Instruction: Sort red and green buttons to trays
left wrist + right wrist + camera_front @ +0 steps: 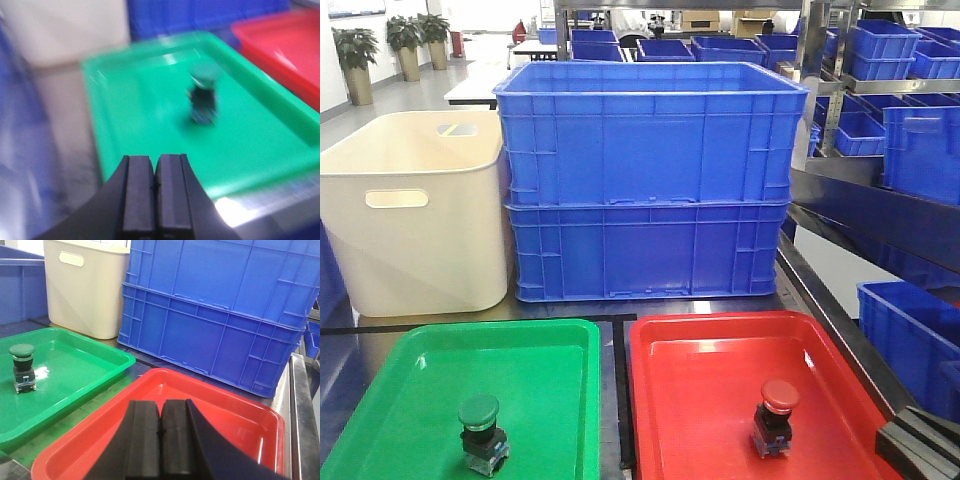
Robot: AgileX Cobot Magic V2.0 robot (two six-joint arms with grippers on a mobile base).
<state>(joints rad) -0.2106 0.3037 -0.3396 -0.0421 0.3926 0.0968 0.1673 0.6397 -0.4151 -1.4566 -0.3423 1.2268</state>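
The green button stands upright in the green tray. The red button stands upright in the red tray. In the blurred left wrist view, my left gripper is shut and empty, over the near edge of the green tray, short of the green button. My right gripper is shut and empty above the near part of the red tray. The green button shows to its left in the green tray. The red button is hidden in the right wrist view.
Two stacked blue crates stand right behind the trays, with a cream tub to their left. Shelves with more blue crates line the right side. A black part of the right arm shows at the bottom right corner.
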